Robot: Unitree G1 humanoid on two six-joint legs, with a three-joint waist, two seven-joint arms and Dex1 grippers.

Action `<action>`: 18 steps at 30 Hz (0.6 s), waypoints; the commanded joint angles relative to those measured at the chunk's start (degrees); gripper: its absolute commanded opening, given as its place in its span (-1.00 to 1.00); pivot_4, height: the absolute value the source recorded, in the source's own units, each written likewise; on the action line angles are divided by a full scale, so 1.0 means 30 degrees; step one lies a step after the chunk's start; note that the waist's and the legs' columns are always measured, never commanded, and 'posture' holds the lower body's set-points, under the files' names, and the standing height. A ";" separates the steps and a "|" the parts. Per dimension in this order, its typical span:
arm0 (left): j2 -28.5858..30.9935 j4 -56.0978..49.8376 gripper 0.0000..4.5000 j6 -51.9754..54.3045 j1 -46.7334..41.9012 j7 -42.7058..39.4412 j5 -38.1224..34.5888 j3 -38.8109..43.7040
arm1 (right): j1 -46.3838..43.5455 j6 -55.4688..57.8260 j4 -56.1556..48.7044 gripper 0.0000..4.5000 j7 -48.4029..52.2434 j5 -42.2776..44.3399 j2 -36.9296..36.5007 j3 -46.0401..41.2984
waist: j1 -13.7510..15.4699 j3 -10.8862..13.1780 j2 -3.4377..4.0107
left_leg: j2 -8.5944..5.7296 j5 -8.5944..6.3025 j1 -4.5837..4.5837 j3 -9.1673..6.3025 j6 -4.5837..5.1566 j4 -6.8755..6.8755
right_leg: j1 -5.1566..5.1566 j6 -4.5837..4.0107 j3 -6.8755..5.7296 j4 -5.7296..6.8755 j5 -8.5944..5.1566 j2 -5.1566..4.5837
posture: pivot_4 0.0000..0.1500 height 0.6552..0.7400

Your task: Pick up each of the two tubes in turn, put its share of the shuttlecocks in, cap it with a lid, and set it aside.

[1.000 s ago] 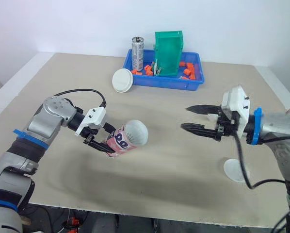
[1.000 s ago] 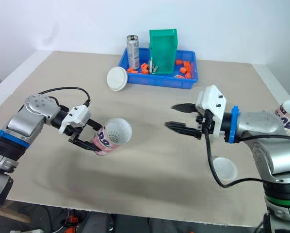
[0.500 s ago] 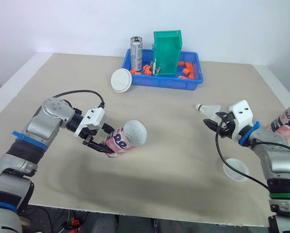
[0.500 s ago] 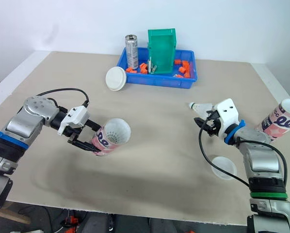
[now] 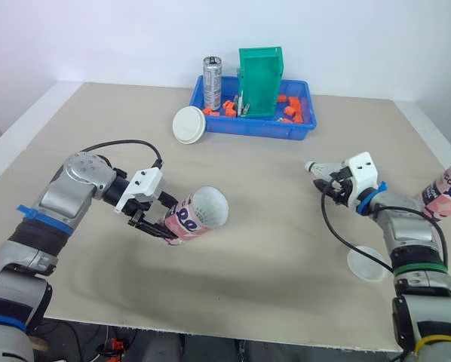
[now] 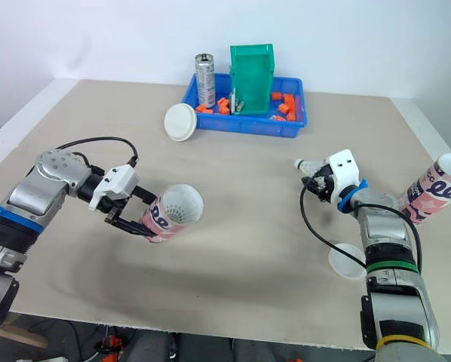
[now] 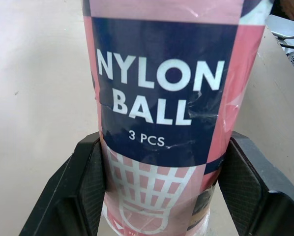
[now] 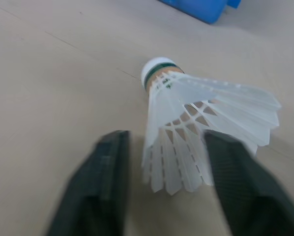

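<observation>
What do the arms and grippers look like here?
Silver-grey arm links, blue bands near the joints; green band on the right forearm. White housing at each wrist, black cable looping out. Left gripper and right gripper: two black fingers, cross-hatched pads.

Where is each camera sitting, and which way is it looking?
Head eyes: on the head, facing forward and down over the table; left arm and right arm show.
Left wrist: on that wrist, looking along the left fingers clamped on the tube.
Right wrist: on that wrist, looking along the open right fingers at the shuttlecock.
Shared: head views also catch tube and shuttlecock.
</observation>
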 commanded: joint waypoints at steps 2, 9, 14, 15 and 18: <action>0.0263 -0.0687 0.37 0.0217 -0.0038 0.0022 -0.0230 0.0827 | -0.0608 -0.0932 -0.0083 -0.76 0.0151 0.0190 -0.0225 -0.0604 | -0.0003 0.0001 0.0001 | -0.0002 0.0000 0.0000 0.0002 0.0000 -0.0002 | 0.0000 -0.0008 0.0004 0.0000 0.0005 -0.0001 | 1.00 0.91; 0.0265 -0.0842 0.37 0.0384 0.0015 0.0022 -0.0240 0.0899 | 0.1462 -0.0169 -0.7287 -0.98 0.2697 0.1770 -0.1347 -0.0727 | 0.0011 0.0017 0.0030 | -0.0003 0.0000 -0.0005 -0.0004 0.0000 -0.0005 | -0.0006 -0.0058 0.0004 0.0000 0.0036 0.0000 | 1.00 0.91; 0.0193 -0.0793 0.37 0.0392 0.0003 0.0022 -0.0255 0.0877 | 0.3300 0.2562 -1.7869 -0.98 0.7493 0.4970 -0.4649 0.0109 | 0.0036 0.0079 0.0135 | -0.0004 -0.0001 -0.0019 -0.0022 -0.0001 -0.0023 | -0.0013 -0.0042 -0.0003 0.0001 0.0011 0.0002 | 1.00 0.91; 0.0150 -0.0753 0.37 0.0374 -0.0013 0.0022 -0.0232 0.0868 | 0.3353 0.2925 -1.9056 -0.98 0.8121 0.5304 -0.5237 0.0308 | 0.0037 0.0079 0.0134 | -0.0004 -0.0002 -0.0016 -0.0028 -0.0001 -0.0023 | -0.0008 0.0038 -0.0011 0.0001 -0.0043 0.0003 | 1.00 0.91; -0.0014 -0.0671 0.37 0.0346 -0.0050 0.0022 -0.0187 0.0870 | 0.2499 0.3419 -2.1393 -0.98 0.9653 0.6166 -0.6410 0.1018 | 0.0023 0.0074 0.0120 | 0.0012 -0.0002 -0.0002 -0.0055 -0.0002 -0.0018 | 0.0012 0.0040 -0.0043 0.0001 -0.0064 0.0012 | 1.00 0.91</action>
